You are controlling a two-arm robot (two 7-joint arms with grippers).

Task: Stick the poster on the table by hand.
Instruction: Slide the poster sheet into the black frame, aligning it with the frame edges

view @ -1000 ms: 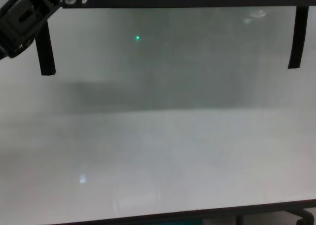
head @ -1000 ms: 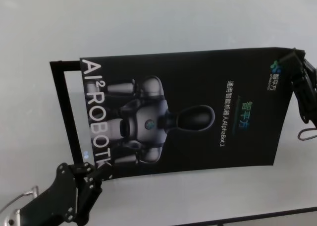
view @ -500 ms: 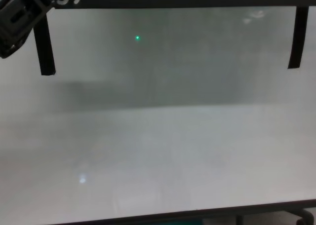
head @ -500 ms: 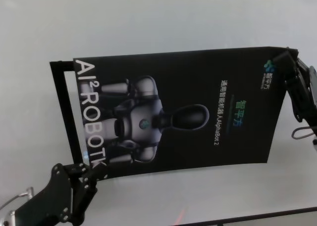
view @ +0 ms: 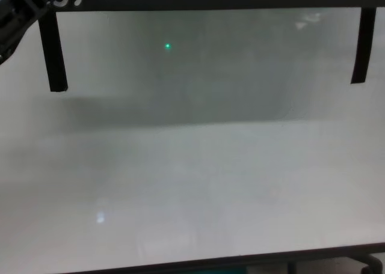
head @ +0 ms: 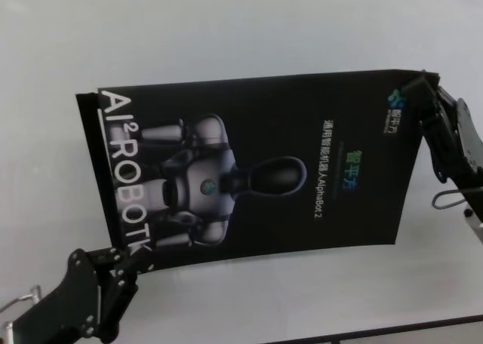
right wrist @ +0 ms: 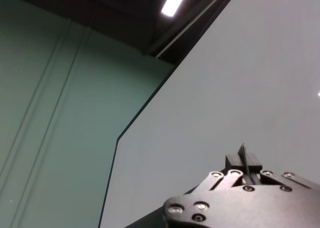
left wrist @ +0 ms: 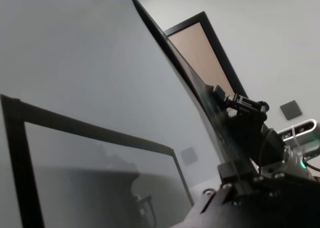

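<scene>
The large glossy black rectangular poster (head: 256,170), printed with a grey-white robot and white lettering, hangs stretched between the two arms just above the wide pale grey glossy table (head: 249,27). It covers most of a frame of narrow black tape strips (view: 53,51) laid on the tabletop; only the strip along the poster's lettered edge (head: 89,133) peeks out in the head view.

The left gripper (head: 130,259) pinches the poster's near corner beside the lettering, fingers closed on the sheet. The right gripper (head: 419,87) clamps the far corner by the small logo; its wrist view shows the thin sheet edge standing between its closed fingers (right wrist: 243,160). Holding diagonally opposite corners seems meant to keep the sheet taut and flat, so it can go down without wrinkles.

The poster sits skewed against the tape frame, its lettered edge running close along the exposed strip. I judge the work to be at the alignment stage: the sheet needs squaring over the frame, then lowering until it meets the tape. A sagging middle touching first could trap a crease.
</scene>
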